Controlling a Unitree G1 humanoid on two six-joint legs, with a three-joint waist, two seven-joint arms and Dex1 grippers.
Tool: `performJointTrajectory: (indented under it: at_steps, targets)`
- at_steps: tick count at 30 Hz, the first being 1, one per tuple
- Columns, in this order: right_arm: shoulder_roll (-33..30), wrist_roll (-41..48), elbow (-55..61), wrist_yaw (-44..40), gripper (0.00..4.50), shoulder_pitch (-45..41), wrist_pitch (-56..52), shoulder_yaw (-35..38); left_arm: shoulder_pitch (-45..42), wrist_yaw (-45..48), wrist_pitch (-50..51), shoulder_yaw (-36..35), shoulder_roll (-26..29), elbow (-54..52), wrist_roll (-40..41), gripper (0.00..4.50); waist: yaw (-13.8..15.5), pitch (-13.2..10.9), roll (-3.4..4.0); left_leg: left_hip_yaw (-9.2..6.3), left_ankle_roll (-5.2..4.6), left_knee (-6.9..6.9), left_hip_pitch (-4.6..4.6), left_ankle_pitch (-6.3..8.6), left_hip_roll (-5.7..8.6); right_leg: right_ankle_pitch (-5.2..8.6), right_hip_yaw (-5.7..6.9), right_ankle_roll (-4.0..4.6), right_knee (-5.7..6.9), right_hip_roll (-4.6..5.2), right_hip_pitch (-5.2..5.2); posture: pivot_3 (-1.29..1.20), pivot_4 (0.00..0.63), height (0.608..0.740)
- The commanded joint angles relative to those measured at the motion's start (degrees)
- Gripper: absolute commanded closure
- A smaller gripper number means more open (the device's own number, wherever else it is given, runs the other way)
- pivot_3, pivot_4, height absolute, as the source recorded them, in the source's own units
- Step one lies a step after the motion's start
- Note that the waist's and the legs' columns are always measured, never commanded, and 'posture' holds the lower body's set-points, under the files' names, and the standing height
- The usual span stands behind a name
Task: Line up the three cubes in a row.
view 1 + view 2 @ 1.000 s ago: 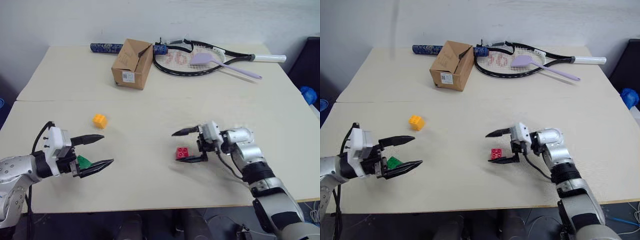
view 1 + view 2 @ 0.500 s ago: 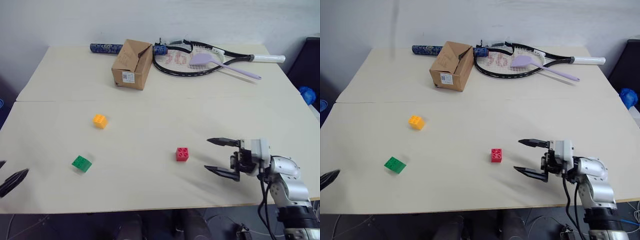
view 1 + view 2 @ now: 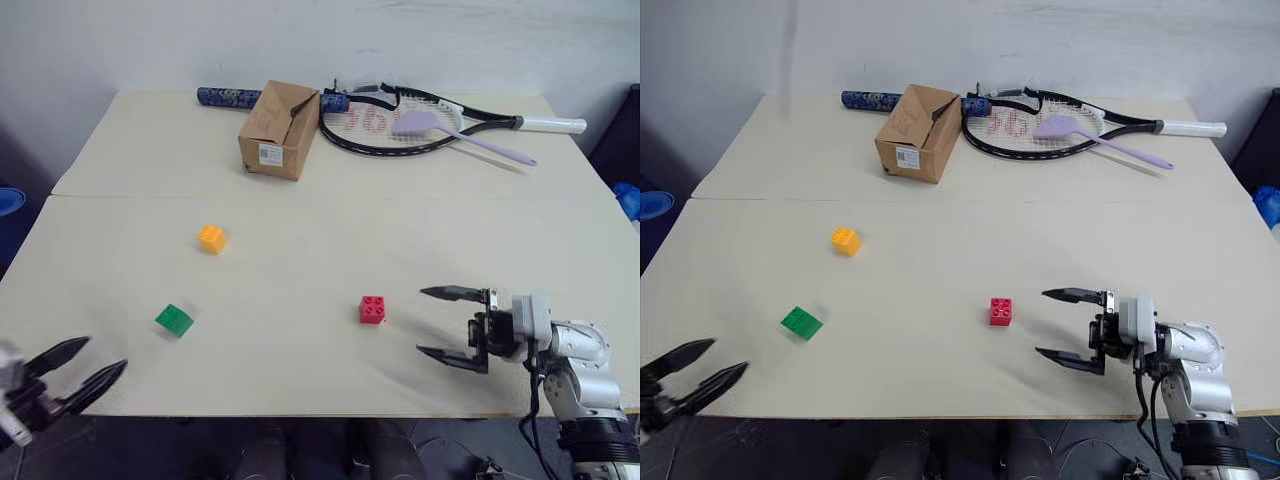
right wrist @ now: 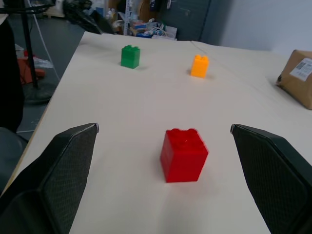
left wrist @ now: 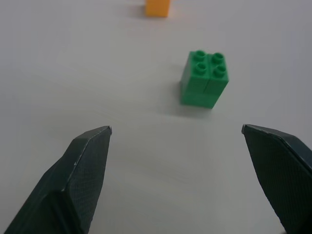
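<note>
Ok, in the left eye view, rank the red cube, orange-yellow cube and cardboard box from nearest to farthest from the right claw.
1. Red cube: just left of the open right claw, near the front edge.
2. Orange-yellow cube: mid-table, towards the left.
3. Cardboard box: at the back, beside the racket.

On the desk (image 3: 320, 210) before us, three cubes (image 3: 372, 309) sit apart; a cardboard box (image 3: 279, 129) stands behind them, a racket (image 3: 420, 122) to its right.
</note>
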State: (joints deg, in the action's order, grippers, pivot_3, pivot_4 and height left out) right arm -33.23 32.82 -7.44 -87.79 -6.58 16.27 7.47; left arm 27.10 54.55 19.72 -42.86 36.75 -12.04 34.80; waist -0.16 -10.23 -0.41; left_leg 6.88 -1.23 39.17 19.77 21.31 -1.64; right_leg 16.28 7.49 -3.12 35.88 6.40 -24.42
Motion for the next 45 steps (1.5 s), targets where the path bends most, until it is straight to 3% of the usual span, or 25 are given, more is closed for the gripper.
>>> performJointTrajectory:
  at_steps: [1, 10, 14, 21, 23, 28, 32, 35, 45]
  targets:
    - [-0.04, 1.02, 0.73, -2.22, 0.04, 1.32, 2.00, 0.54, -3.47, -4.42, -1.49, 4.66, -0.98, -2.37, -2.87, 0.00, -0.04, 0.01, 0.04, 0.01, 0.00, 0.00, -0.03, -0.01, 0.01, 0.00, 0.01, 0.00, 0.00, 0.00, 0.02, 0.00, 0.150, 0.740]
    - [-1.65, 1.55, 5.22, -0.49, 0.04, 5.34, 1.63, 1.37, -10.49, -8.71, -2.91, 11.90, -2.66, 1.27, -6.25, 0.00, -0.03, 0.00, 0.03, 0.07, -0.01, 0.00, -0.09, -0.02, -0.01, 0.00, -0.01, 0.00, 0.01, -0.06, 0.08, 0.00, 0.150, 0.740]
    - [-2.21, 1.20, 8.02, 2.22, 0.00, 5.58, 0.10, 1.48, -10.94, -8.61, -4.33, 13.48, -2.98, 2.18, -7.03, 0.85, 0.06, 0.00, 0.03, 0.07, -0.01, 0.00, -0.13, -0.02, -0.01, 0.00, -0.01, 0.00, 0.01, -0.06, 0.11, 0.00, 0.150, 0.740]
    - [-2.87, 1.35, 11.50, 6.07, 0.00, 7.17, -1.91, 2.08, -10.24, -3.32, -6.70, 14.88, -1.28, 1.63, -5.82, 2.98, 0.08, 0.00, 0.03, 0.07, 0.00, 0.00, -0.14, -0.01, -0.01, 0.00, -0.01, 0.00, 0.00, -0.06, 0.11, 0.00, 0.150, 0.740]
    - [-4.02, 1.57, 12.83, 6.79, 0.00, 8.55, -2.76, 3.16, -13.61, -1.75, -5.42, 16.73, 0.25, 0.44, -4.77, 3.01, 0.52, 0.00, 0.03, 0.06, 0.00, 0.00, -0.13, -0.01, -0.01, 0.00, 0.00, 0.00, 0.00, -0.06, 0.11, 0.00, 0.150, 0.740]
    - [-6.20, 1.84, 14.47, 8.39, 0.00, 9.99, -4.45, 5.34, -24.97, 8.83, -8.88, 30.50, 6.65, 0.56, -10.01, 3.01, 1.65, 0.01, 0.05, 0.05, -0.04, 0.02, -0.18, -0.04, 0.07, -0.01, 0.00, -0.01, 0.00, 0.00, 0.18, 0.00, 0.150, 0.740]
    - [-6.66, 1.67, 17.45, 11.05, 0.00, 11.19, -6.64, 6.16, -42.85, 12.91, -7.83, 44.59, 3.10, 4.58, -13.76, 3.01, 1.65, 0.02, 0.13, 0.04, -0.04, 0.02, -0.15, -0.07, 0.09, -0.01, 0.07, -0.03, -0.02, -0.04, 0.23, 0.00, 0.150, 0.740]
    - [-6.59, 1.52, 20.18, 13.05, 0.00, 12.28, -8.04, 6.32, -50.82, 16.12, -10.35, 51.34, 0.22, 11.30, -17.65, 3.01, 1.42, 0.02, 0.13, 0.15, -0.03, 0.04, -0.22, -0.16, 0.08, -0.03, 0.04, -0.05, 0.05, -0.21, 0.29, 0.00, 0.150, 0.740]
    - [-6.20, 1.23, 27.55, 19.05, 0.00, 18.04, -10.53, 8.73, -62.14, 17.28, -18.20, 58.14, -6.37, 28.91, -25.65, 3.01, 1.50, -0.05, 0.02, 0.33, 0.03, 0.09, -0.33, -0.17, -0.11, -0.03, -0.24, -0.06, -0.04, -0.59, 0.29, 0.00, 0.150, 0.740]
